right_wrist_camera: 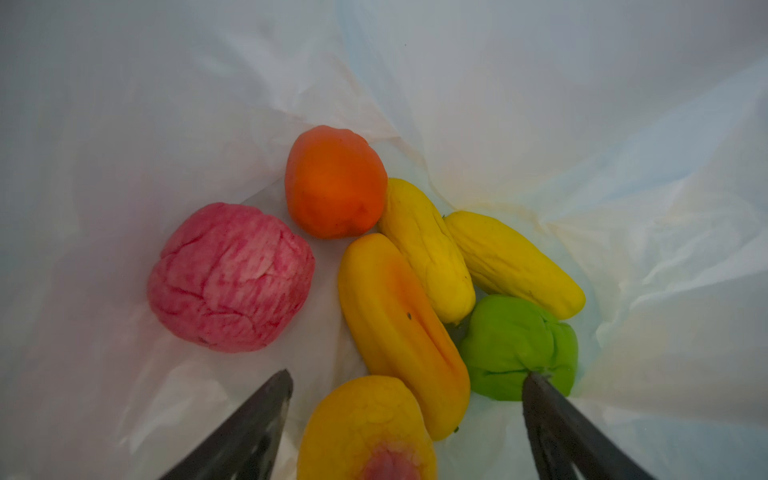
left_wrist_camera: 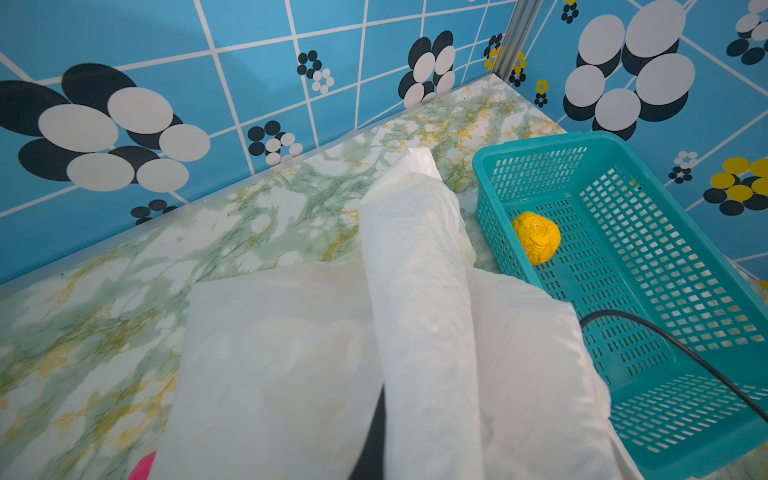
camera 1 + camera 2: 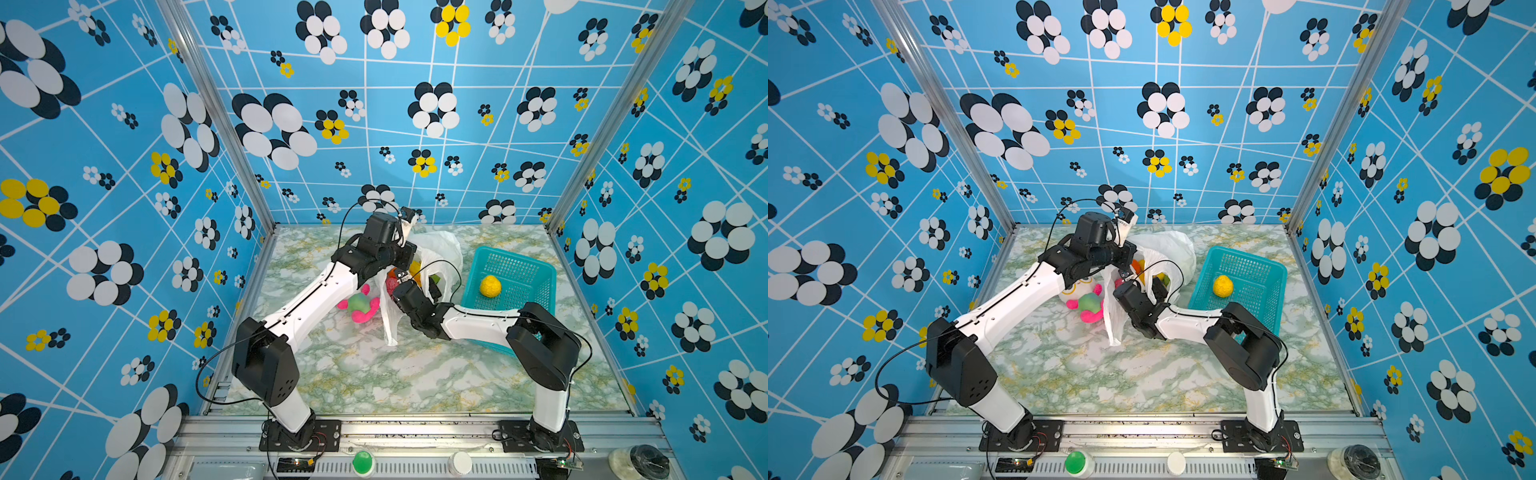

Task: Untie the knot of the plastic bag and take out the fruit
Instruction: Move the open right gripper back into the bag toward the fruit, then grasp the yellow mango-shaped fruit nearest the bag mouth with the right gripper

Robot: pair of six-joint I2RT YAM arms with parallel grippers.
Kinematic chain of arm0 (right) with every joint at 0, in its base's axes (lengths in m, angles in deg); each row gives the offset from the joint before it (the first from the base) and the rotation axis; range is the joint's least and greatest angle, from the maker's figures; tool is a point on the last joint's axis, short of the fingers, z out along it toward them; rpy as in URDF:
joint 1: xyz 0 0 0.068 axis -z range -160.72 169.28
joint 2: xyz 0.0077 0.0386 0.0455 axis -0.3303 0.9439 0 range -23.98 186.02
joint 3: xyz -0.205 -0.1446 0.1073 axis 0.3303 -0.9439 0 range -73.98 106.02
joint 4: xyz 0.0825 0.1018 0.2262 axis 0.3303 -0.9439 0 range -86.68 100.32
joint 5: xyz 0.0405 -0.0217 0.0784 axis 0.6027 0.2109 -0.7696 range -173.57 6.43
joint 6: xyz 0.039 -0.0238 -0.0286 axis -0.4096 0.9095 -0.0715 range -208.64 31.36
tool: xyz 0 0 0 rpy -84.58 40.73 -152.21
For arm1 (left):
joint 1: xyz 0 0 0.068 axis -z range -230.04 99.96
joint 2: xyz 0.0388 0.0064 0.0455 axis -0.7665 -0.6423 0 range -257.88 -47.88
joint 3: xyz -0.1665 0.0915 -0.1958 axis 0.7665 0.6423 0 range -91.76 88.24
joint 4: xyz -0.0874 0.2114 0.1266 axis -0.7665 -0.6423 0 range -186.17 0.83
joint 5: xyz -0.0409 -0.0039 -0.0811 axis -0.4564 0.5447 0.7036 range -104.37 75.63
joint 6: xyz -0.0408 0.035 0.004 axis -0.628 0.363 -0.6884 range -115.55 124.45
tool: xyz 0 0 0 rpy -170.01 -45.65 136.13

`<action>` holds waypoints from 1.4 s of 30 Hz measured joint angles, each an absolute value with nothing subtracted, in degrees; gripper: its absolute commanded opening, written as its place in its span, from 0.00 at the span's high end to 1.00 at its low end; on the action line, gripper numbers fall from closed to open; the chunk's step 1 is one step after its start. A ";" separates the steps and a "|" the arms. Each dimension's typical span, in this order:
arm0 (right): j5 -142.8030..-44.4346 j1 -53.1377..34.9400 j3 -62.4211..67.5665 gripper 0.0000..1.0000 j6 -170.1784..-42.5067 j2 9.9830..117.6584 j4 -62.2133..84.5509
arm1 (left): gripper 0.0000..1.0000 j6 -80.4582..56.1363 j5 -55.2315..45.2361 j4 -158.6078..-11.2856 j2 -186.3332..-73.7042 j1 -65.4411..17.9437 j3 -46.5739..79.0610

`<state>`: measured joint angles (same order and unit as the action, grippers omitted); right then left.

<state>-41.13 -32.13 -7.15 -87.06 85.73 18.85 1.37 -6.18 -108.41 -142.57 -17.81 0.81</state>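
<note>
White, thin and crinkled, the plastic bag (image 3: 442,245) sits toward the back of the worktop (image 3: 374,374) near its middle in both top views, with its mouth open toward the arms. A loose flap of it trails forward onto the marbled surface.

Looking in through the right wrist view, we count seven pieces of fruit (image 1: 399,328) clustered on the bag's bottom. There is a pink-red piece (image 1: 230,276), an orange piece (image 1: 334,183) and two yellow oblong ones side by side. A longer yellow-orange one lies against those two, beside a green piece (image 1: 519,345). Nearest the camera is a yellow-orange one with a pink patch.

The right end effector (image 1: 408,373) is inside the bag, its fingers spread wide above the fruit and gripping nothing. One fingertip overlaps the green piece's edge, and we cannot tell whether it touches.

The left end effector (image 3: 409,254) is at the bag's left rim, pressed together on a strip of the plastic. In the left wrist view that strip runs up over it and hides its fingers.

Just right of the bag stands a teal basket (image 3: 540,286) with one yellow fruit (image 3: 490,286) on its floor. Left of the bag, a pink and green plush toy (image 3: 359,305) lies on the worktop beside the left forearm.
</note>
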 measured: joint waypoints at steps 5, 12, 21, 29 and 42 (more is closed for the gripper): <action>-48.21 -28.57 -7.92 0.08 -87.43 85.69 15.40 | 1.00 1.37 -6.18 -108.43 -142.57 -17.81 0.81; -52.76 -24.70 -3.94 0.09 -90.45 89.07 9.21 | 1.00 1.35 -6.16 -108.43 -142.57 -17.77 0.81; -57.37 -24.59 1.07 0.12 -93.90 93.18 3.79 | 1.00 1.35 -6.16 -108.43 -142.57 -17.77 0.81; -57.90 -24.62 -0.01 0.06 -98.86 92.42 0.45 | 1.00 1.35 -6.16 -108.43 -142.57 -17.77 0.81; -61.39 -24.88 2.09 0.71 -101.02 92.70 -2.87 | 1.00 0.98 -6.16 -108.43 -142.57 -17.66 0.81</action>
